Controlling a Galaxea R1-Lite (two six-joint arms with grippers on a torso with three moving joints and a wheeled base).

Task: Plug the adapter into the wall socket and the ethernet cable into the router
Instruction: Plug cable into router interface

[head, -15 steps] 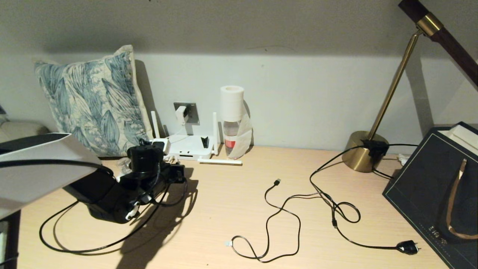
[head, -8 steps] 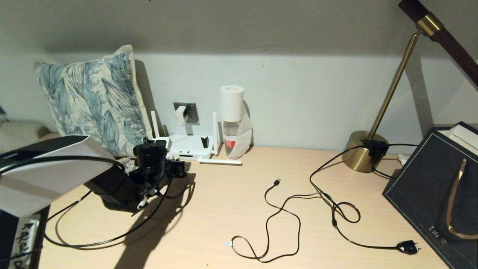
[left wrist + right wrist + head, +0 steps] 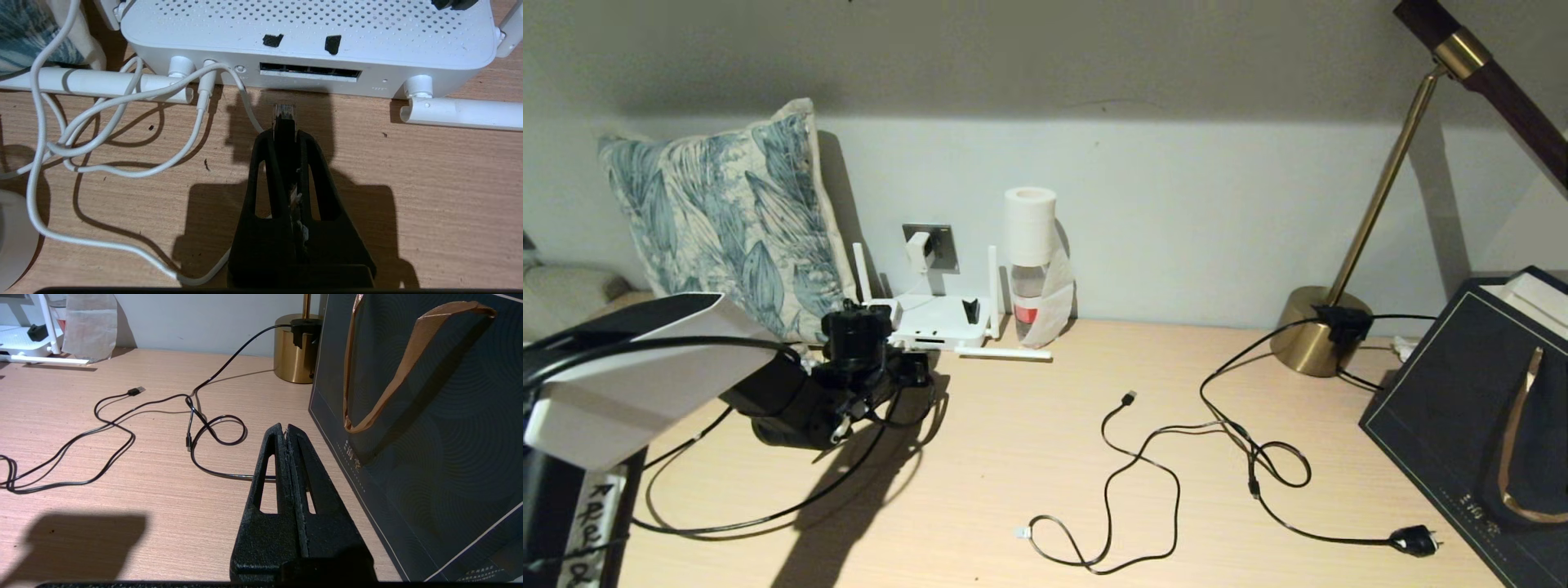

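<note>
Ethernet cable in left tool

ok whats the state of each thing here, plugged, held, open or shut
adapter: plugged into the wall socket
ethernet cable: held, connector short of the router ports
left gripper: shut on the ethernet cable
right gripper: shut, empty
lamp plug: unplugged, on the table

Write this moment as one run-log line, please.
left gripper: shut on ethernet cable | just short of router ports | adapter: in wall socket
</note>
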